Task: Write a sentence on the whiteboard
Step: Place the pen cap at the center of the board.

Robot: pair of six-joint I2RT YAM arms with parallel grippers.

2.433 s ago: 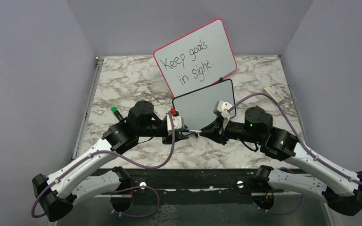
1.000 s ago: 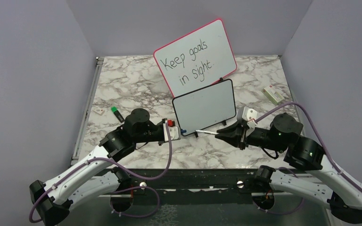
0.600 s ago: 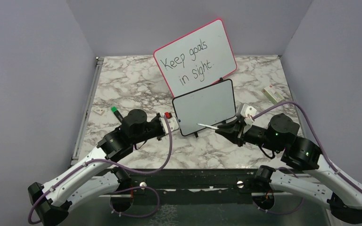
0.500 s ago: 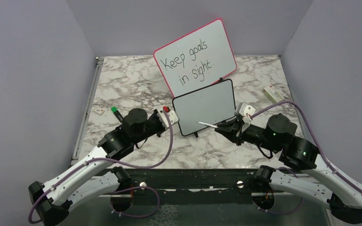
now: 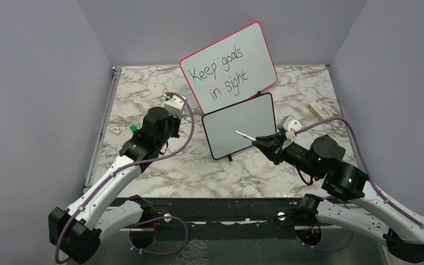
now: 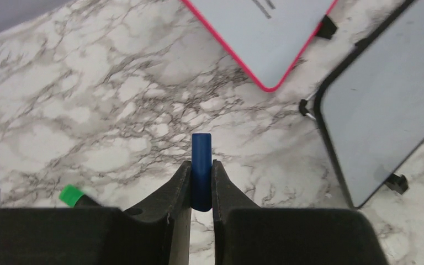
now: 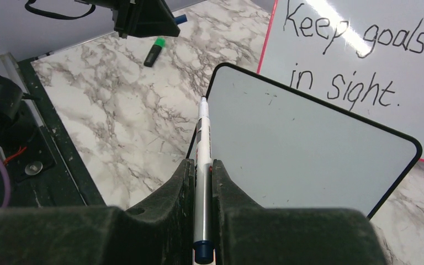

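Your right gripper [image 7: 201, 165] is clamping the marker [image 7: 202, 132] near its back end, jaws pressing on the barrel from both sides; the uncapped tip is pointing away from the wrist toward the whiteboard [image 7: 309, 149]. From above, the tip is lying over the left-centre of the whiteboard's face; you cannot tell from any view whether it is touching the surface.

Your left gripper [image 6: 201, 171] is pinching the blue cap [image 6: 201, 152] nearly level between its jaws, the cap's top sticking out past the fingertips; that arm is hanging over the left half of the table [image 5: 143, 88], well apart from the whiteboard.

The whiteboard is standing tilted back on its little black feet at the table's middle, just in front of the pink board [image 5: 229, 66]; the pink board's lower corner is sitting right behind the whiteboard's upper edge. The whiteboard's face is showing plain white with only faint specks near its top left.

The green marker [image 5: 134, 128] is lying on the marble at the left, near the left arm's wrist; in the left wrist view only its green end is peeking out beside the finger.
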